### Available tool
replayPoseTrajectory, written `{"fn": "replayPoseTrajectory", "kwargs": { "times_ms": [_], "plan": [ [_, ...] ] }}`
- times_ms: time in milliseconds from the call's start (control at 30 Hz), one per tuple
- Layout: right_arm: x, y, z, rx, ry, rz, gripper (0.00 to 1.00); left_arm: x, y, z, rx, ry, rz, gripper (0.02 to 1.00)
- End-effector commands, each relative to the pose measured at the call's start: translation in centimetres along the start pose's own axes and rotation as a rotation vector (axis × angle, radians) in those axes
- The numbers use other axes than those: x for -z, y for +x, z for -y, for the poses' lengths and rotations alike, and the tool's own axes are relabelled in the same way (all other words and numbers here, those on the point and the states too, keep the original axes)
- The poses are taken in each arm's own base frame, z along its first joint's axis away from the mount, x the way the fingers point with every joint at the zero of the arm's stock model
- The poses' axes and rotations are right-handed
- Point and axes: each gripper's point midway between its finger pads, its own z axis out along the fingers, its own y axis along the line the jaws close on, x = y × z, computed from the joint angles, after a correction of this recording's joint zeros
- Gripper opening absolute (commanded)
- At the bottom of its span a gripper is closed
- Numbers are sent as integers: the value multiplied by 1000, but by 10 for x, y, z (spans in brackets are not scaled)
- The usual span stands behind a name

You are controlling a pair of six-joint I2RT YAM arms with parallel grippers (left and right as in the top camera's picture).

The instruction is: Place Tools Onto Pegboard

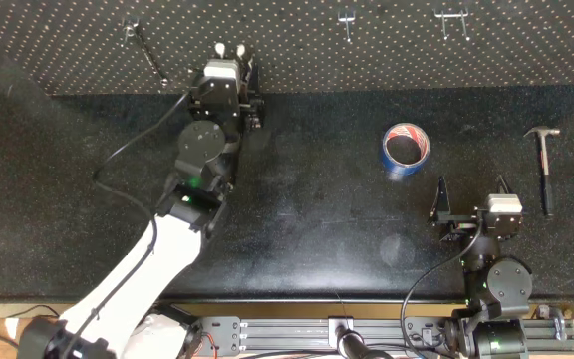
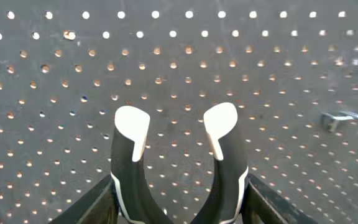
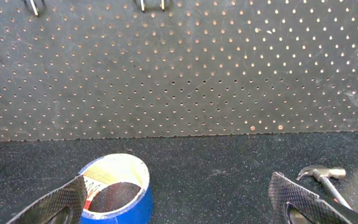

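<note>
1. Hammer (image 1: 543, 165) is lying on the desk (image 1: 297, 209) at the far right, with its head pointing toward the pegboard (image 1: 297, 40). I am judging it stiff and head-heavy, so a hold on the handle close to the head is looking safest against tipping.
2. Tape roll (image 1: 405, 148) is lying flat on the desk, nearer the middle. It is probably a light, rigid ring, and pinching one wall through the hole is seeming easiest.
3. Wrench (image 1: 147, 52) is already hanging on the pegboard at the left.
4. Right fingers (image 3: 55, 202) are standing wide released, gripping nothing, low over the desk between the roll and the hammer.
5. Left fingers (image 2: 132, 130) are half open and holding a tool with black-and-white handles, facing the pegboard just beside the wrench.
6. Single hook (image 1: 346, 22) and double hook (image 1: 452, 22) are waiting free above the roll. Open desk is lying around both tools, but the hammer is sitting near the desk's right edge.
</note>
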Motion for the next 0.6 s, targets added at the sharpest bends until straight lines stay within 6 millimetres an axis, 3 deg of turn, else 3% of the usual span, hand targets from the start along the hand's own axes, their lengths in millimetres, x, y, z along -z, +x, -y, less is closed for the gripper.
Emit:
{"fn": "replayPoseTrajectory", "kwargs": {
  "times_ms": [33,300,600],
  "plan": [
    [0,1,2,-8,12,0,958,-18,-14,-19,1,-63,73,29],
    [0,1,2,-8,12,0,958,-61,-28,-18,-12,-75,89,29],
    [0,1,2,-8,12,0,958,-81,7,-22,-32,-91,15,29]
  ]
}}
